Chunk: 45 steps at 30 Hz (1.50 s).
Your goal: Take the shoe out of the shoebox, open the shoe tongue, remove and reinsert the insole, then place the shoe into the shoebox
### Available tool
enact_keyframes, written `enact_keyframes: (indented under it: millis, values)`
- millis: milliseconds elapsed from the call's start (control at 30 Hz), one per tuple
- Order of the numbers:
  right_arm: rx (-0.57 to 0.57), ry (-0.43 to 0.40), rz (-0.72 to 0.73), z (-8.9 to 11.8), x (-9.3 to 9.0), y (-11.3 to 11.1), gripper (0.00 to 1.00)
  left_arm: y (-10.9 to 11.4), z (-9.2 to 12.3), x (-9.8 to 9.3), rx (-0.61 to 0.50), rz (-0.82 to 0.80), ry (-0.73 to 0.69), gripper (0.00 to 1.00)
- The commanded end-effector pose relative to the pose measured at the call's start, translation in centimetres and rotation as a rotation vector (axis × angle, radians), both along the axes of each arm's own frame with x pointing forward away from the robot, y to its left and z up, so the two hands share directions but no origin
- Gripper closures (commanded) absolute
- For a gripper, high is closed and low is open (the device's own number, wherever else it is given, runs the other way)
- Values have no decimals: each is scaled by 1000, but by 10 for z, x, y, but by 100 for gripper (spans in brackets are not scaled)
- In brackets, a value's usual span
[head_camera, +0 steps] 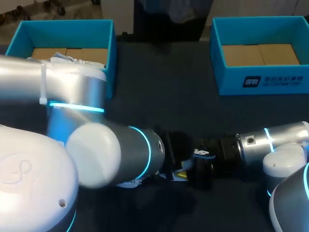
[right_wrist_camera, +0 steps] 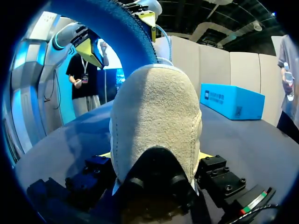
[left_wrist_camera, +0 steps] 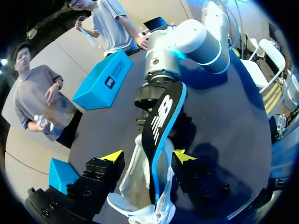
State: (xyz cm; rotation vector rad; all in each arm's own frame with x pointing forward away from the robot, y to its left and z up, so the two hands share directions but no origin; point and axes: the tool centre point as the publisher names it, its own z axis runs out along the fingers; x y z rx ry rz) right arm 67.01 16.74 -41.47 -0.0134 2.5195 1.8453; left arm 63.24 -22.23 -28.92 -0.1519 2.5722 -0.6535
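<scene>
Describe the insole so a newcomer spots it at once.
On the dark table, look near the middle front, where the left tool and right tool face each other. A pale beige shoe sits between them. The insole is the long strip jutting from it: black with a bright blue edge.

l jaws apart, r jaws clamped

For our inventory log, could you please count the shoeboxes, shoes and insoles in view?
Blue shoeboxes: 2
Shoes: 2, one mid-table, one apparently in the left box, partly hidden
Insoles: 1
Total: 5
</scene>
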Motion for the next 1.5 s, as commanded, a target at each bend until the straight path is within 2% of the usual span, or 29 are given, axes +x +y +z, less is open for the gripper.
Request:
enact_keyframes:
  millis: [33,267,433,600,700,867,1033,1067,1200,1500]
  values:
    - [-4,-1,-1,1,-1,1,100,6,12,0,8,-51,63,33]
    - [-4,-1,-1,1,-1,1,100,0,14,-3,34,-61,92,36]
    - [-4,-1,-1,1,-1,1,100,4,8,-4,32,-105,99,45]
    - [-4,-1,-1,1,-1,1,100,10,-1,-6,22,-177,75,42]
    - [-4,-1,-1,1,-1,1,100,9,-2,-7,17,-203,64,34]
    - [-4,-1,-1,1,-1,1,100,4,-2,-4,-5,-223,59,27]
    - [-4,-1,-1,1,-1,1,100,0,-1,-3,-24,-261,61,33]
    - [-4,-1,-1,1,-1,1,100,-1,-1,-3,-29,-265,62,32]
    - [-4,-1,-1,1,-1,1,100,-1,-2,-6,-45,-317,66,0]
    - [-4,-1,-1,1,-1,1,100,1,1,-10,-33,-352,80,0]
